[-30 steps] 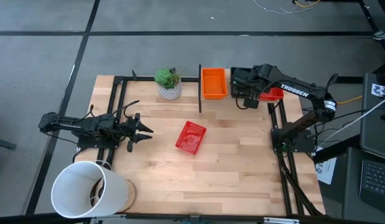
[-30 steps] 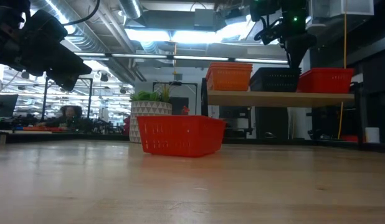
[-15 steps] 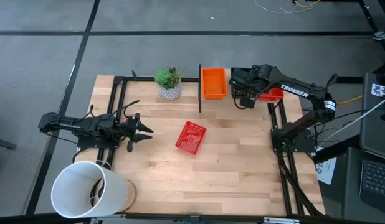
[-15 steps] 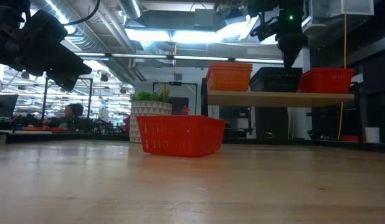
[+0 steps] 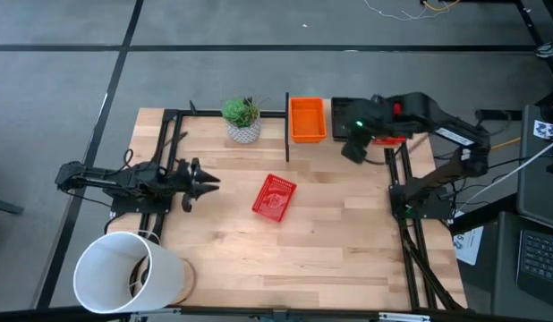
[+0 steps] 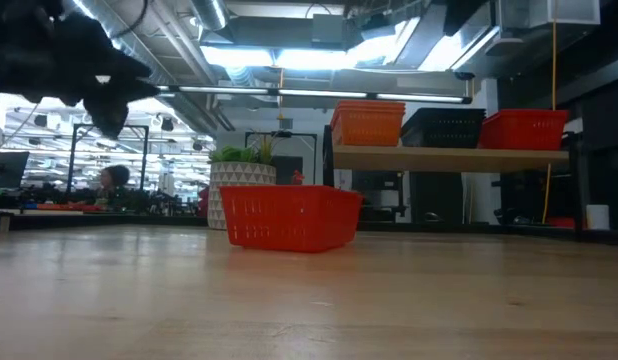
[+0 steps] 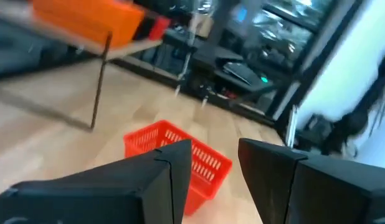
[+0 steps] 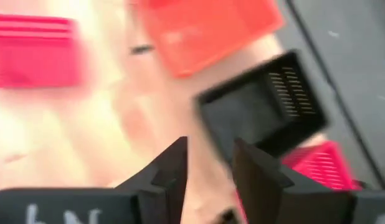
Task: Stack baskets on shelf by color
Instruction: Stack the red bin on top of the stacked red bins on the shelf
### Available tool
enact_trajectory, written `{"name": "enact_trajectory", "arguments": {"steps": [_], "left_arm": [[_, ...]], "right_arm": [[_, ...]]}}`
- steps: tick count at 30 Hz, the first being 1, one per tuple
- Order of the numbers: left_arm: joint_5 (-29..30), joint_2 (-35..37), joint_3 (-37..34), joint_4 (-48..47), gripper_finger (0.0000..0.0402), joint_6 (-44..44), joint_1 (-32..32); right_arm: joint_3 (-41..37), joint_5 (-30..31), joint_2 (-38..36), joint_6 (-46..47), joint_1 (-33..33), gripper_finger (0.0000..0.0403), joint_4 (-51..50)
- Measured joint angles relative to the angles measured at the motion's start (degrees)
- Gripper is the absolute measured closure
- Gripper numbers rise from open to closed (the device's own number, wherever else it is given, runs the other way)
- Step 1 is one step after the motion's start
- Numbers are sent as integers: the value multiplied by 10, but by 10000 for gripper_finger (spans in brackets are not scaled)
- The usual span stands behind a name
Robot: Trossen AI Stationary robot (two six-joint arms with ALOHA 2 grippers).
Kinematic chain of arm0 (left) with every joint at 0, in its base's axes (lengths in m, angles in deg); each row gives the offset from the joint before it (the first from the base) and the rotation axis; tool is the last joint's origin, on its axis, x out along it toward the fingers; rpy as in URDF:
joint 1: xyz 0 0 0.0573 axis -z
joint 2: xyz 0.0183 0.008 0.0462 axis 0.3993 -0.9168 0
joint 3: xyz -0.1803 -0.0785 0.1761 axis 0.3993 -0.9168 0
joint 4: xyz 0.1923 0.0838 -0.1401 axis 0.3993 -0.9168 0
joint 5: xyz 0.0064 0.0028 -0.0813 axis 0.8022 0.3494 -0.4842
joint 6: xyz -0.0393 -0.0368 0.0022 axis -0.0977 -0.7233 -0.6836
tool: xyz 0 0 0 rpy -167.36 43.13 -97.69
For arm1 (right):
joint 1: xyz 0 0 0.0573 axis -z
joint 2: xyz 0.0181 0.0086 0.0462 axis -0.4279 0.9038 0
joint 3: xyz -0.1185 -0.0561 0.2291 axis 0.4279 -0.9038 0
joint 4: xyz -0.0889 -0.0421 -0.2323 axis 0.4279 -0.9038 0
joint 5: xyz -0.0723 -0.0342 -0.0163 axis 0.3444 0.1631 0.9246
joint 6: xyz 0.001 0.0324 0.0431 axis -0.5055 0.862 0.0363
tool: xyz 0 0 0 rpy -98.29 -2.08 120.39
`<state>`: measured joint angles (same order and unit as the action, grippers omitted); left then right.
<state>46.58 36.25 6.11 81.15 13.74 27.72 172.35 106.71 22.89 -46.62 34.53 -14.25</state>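
Shelf (image 6: 449, 156) at far side of table (image 5: 330, 259); three stacks on it, sorted by colour: orange baskets (image 5: 307, 119) at one end, black baskets (image 6: 442, 128) in the middle, red baskets (image 6: 525, 129) at the other end. One colour per spot, so each new basket has an obvious home.

One loose red basket (image 5: 275, 197) lying mid-table, well apart from shelf, turned at an angle. Probably the next item, destined for the red stack.

Right gripper (image 5: 355, 148) raised above the black stack at the shelf's front edge, arm reaching in from the right side with forearm over the red stack. Jaws slightly parted in right wrist view, nothing between them. Pose consistent with a placement just completed on the black stack, judged from position only.

Left gripper (image 5: 205, 182) near table's left edge, arm stretched low and roughly level, pointing toward the loose red basket, well short of it. Jaws spread, empty; left wrist view looks straight at that basket.

White bucket (image 5: 124, 273) at near-left corner, plant pot (image 5: 243, 121) beside the shelf; neither involved.
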Motion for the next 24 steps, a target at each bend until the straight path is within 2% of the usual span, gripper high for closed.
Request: {"name": "enact_trajectory", "arguments": {"steps": [3,5,9,13,16,21,24], "left_arm": [[-2,-5,0,-33,276,-62,1],[7,-24,0,-71,276,-91,1],[14,-108,1,-72,276,-112,1],[-5,-213,33,-72,278,-122,1],[-28,-306,83,-85,283,-104,1],[-32,-475,193,-165,284,-55,0],[-32,-586,252,-179,284,-30,-7]], "right_arm": [[-24,-43,-36,18,-35,280,-2],[-54,-43,-64,41,-59,280,0],[-136,-43,-120,136,-101,280,-2],[-217,-45,-161,230,-146,280,9],[-263,-62,-176,278,-176,280,31],[-310,-89,-179,304,-214,280,82],[-324,-99,-178,305,-230,280,111]]}}
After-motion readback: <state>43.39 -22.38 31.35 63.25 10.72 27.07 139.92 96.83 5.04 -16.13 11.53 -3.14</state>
